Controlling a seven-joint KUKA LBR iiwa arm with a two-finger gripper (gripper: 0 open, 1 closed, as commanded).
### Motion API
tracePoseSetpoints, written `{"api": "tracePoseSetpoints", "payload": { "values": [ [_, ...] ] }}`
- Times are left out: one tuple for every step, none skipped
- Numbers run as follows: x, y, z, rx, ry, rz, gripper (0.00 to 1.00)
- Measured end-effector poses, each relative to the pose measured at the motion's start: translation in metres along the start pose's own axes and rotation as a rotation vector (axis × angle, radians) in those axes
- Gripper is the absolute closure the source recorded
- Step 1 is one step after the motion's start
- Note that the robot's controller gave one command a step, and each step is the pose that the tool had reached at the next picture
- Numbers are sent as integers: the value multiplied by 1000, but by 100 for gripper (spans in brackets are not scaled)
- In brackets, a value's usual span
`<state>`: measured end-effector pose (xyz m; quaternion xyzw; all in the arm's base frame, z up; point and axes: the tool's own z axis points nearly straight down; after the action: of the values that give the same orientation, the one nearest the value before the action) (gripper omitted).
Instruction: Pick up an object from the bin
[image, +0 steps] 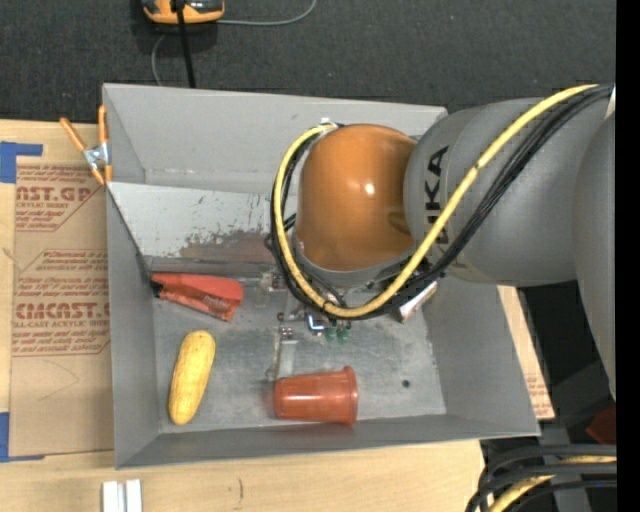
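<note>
My gripper (279, 366) reaches down from under the arm's orange cover at the bin's middle front. Its tip ends just above the left end of a red plastic cup (316, 396), which lies on its side on the bin floor near the front wall. I cannot tell whether it touches the cup. A yellow corn-cob-shaped thing (191, 376) lies at the front left. Along the left back of the floor lies a red, flat, wedge-shaped tool (200, 293).
The arm with its orange cover and yellow-black cables hangs over the bin's middle and right and hides the floor beneath. Bare floor shows between the cob and the cup and to the cup's right.
</note>
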<state>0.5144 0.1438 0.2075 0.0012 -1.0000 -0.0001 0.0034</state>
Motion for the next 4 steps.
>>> {"api": "tracePoseSetpoints", "payload": {
  "values": [
    [-2, -1, -4, -1, -8, 1, 0],
    [15, -38, 5, -1, -5, -84, 0],
    [19, -75, 52, -2, -10, -18, 0],
    [25, -65, 109, -1, -10, -44, 0]
  ]
}}
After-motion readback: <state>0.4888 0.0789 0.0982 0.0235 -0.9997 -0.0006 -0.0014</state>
